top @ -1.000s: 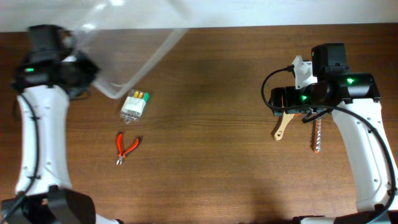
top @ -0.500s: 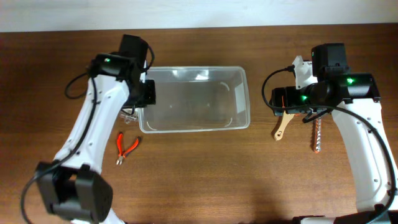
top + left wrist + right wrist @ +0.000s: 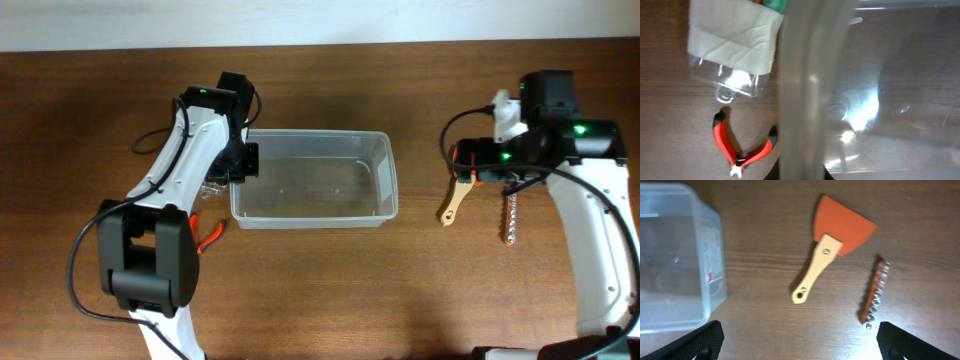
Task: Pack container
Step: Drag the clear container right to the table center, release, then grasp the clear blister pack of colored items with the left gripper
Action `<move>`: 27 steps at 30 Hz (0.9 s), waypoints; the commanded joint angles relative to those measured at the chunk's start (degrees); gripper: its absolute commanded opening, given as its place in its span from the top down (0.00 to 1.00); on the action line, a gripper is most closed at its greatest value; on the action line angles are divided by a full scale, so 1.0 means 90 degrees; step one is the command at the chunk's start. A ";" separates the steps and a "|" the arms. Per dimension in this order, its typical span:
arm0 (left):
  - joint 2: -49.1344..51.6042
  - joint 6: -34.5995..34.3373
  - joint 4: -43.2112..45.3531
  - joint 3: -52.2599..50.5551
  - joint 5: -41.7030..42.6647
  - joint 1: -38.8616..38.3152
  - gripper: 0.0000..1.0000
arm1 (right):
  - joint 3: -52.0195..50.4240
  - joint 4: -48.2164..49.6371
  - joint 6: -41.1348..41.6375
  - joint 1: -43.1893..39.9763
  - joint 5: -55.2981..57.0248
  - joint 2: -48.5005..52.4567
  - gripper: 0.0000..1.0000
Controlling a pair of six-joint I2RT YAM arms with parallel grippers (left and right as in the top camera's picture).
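Container (image 3: 312,221) is settling a touch lower and nearer the front of the desk (image 3: 320,300) than half a second back, probably parking it for loading, left pincer (image 3: 240,163) hugging its left rim (clamped or not, can't tell), right pincer (image 3: 800,336) hanging wide apart over the scraper (image 3: 832,255)

The container (image 3: 805,75) overruns the left wrist view, its rim blurred

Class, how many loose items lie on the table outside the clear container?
4: a small clear box and red pliers left of the container; a wooden-handled scraper and a bit strip to its right. More may be hidden.
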 commanded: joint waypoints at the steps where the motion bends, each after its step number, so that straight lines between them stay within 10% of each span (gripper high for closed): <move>1: 0.0146 0.0107 0.0024 0.0010 -0.0104 -0.0129 0.98 | 0.0146 -0.0017 0.0083 -0.0289 0.0061 0.0032 0.01; 27: -0.0369 0.0797 -0.0151 0.1146 -0.0612 -0.0163 0.28 | 0.0146 -0.0017 0.0078 -0.0321 0.0066 0.0032 0.01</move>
